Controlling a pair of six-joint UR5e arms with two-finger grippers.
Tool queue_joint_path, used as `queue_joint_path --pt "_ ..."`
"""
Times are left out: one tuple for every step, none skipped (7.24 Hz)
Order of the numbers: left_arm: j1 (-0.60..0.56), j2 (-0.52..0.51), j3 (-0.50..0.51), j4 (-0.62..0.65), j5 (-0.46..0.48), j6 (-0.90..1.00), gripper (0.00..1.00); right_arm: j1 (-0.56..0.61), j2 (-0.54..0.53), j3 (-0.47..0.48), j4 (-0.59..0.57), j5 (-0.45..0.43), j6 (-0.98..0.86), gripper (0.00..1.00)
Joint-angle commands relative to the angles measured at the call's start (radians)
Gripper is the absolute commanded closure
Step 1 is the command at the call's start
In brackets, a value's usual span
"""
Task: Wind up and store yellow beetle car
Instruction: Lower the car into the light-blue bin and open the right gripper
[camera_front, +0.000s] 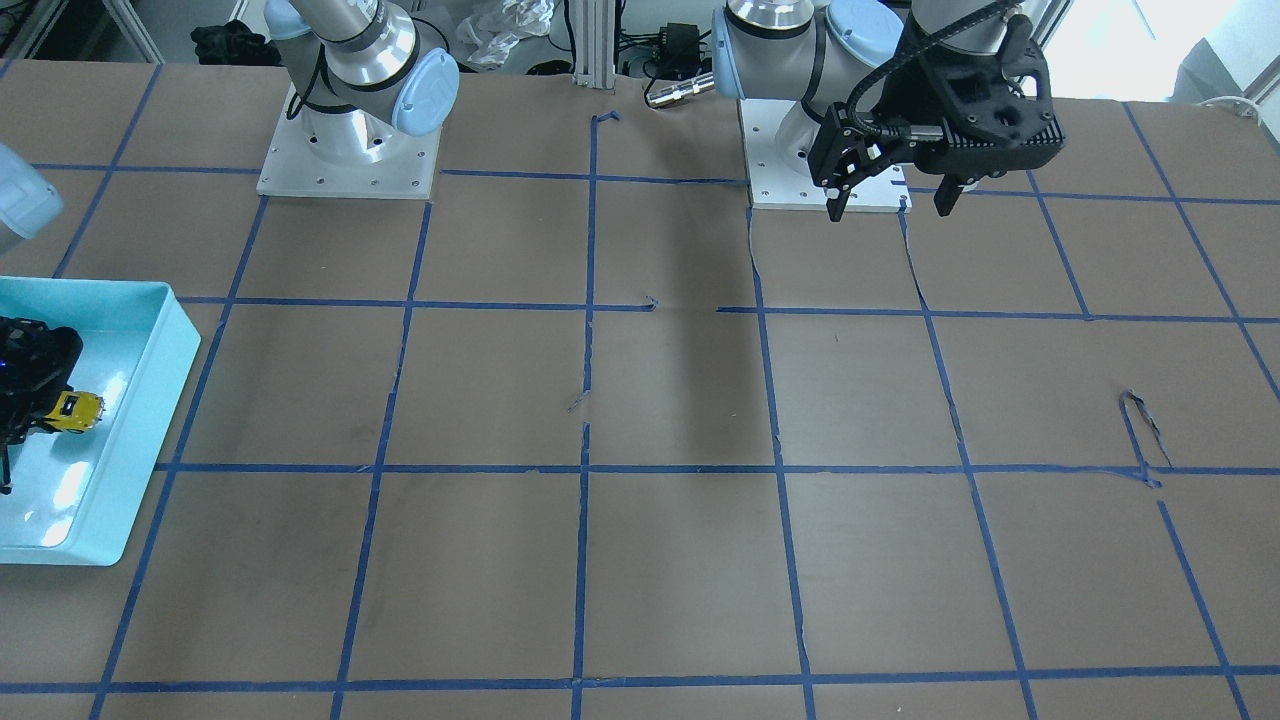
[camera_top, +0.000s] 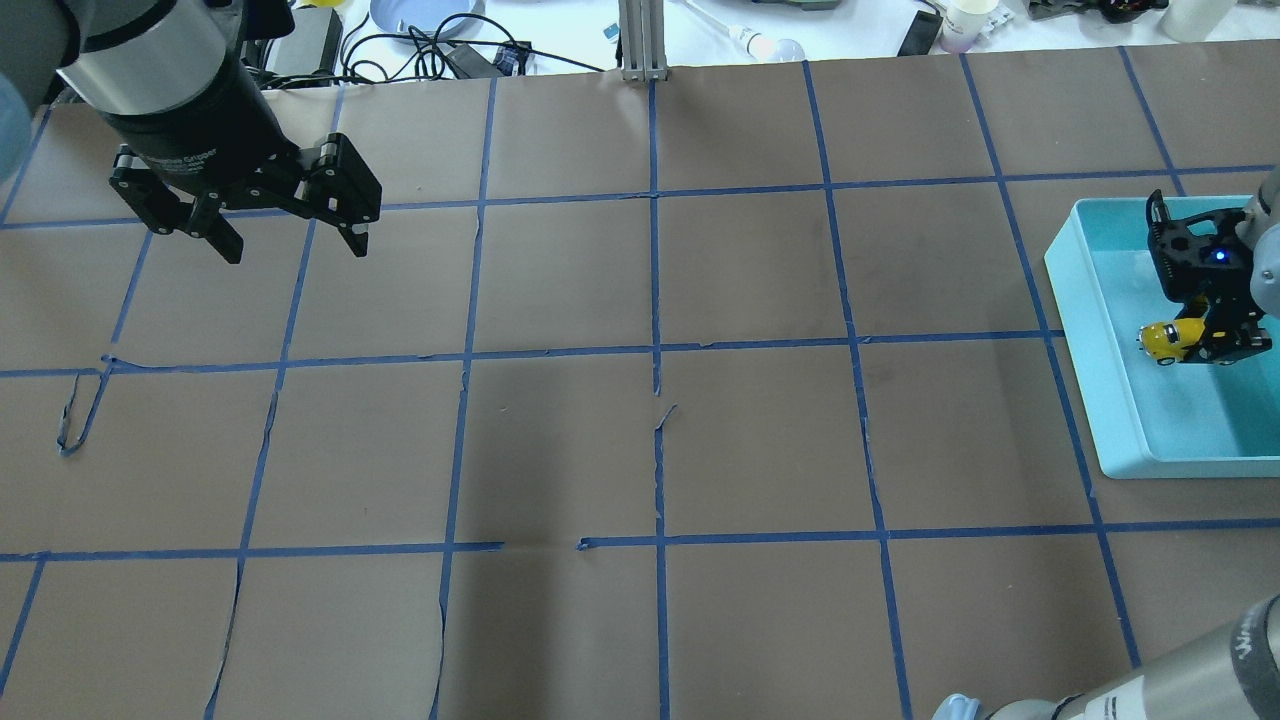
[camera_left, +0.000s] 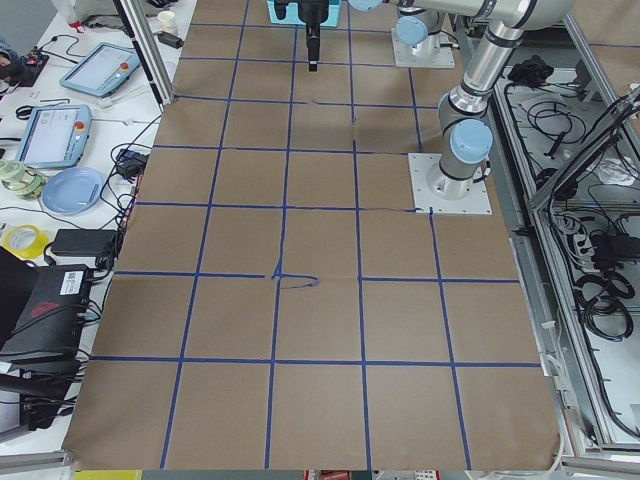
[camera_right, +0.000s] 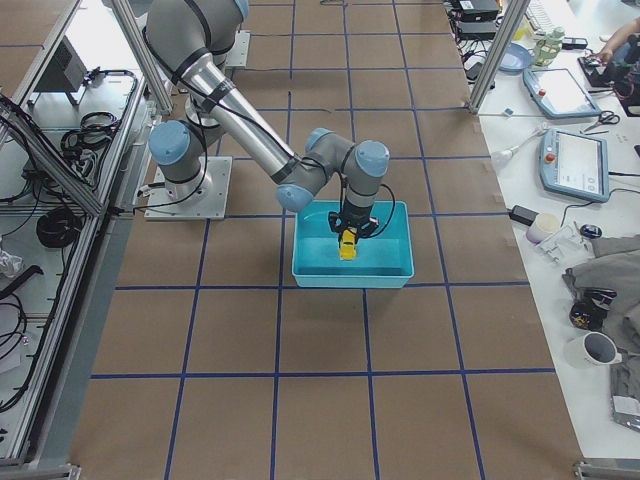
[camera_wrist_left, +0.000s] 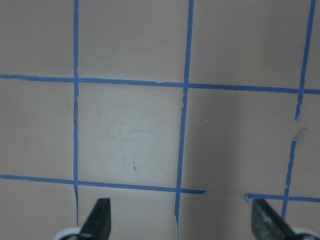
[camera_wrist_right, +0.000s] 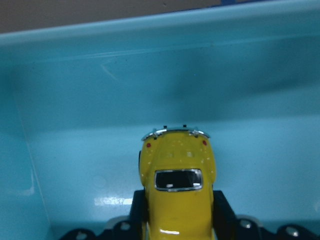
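Looking over the brown paper-covered table (camera_top: 640, 450) with its blue tape grid, we find the shallow turquoise plastic tray (camera_top: 1100, 380) parked at three o'clock in the overhead view. Up at ten o'clock the left gripper (camera_top: 295, 245) hangs above bare paper, fingers spread wide, nothing between them, well apart from the action. The right gripper (camera_top: 1215, 340) is down inside the tray, jaws opening around the tiny bright yellow beetle-shaped toy car (camera_top: 1162, 340), which pokes out toward nine o'clock over the tray floor. Whether the wheels touch down, I cannot tell. My call: storing is nearly there, with the car inside the walls and only the rest of the release and retreat left. Winding? Nothing here shows it.
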Motion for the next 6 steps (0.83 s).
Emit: queue_joint_path --pt "0.000 -0.002 0.000 0.000 -0.001 0.000 0.00 0.003 -0.044 -0.023 0.003 0.019 0.023 0.00" --pt "0.000 -0.011 0.001 0.000 -0.001 -0.005 0.00 0.007 -0.093 -0.034 0.015 0.026 0.074 0.01" --pt "0.000 -0.008 0.002 0.000 -0.001 0.000 0.00 0.020 -0.144 -0.034 0.020 0.040 0.185 0.03" --pt "0.000 -0.005 0.000 0.000 0.000 0.002 0.00 0.050 -0.202 -0.037 0.118 0.042 0.400 0.04" --pt "0.000 -0.016 0.003 0.000 -0.003 0.000 0.00 0.064 -0.267 -0.039 0.165 0.046 0.639 0.04" --pt "0.002 -0.011 0.002 0.000 0.000 0.002 0.00 0.076 -0.317 -0.039 0.208 0.063 0.801 0.03"
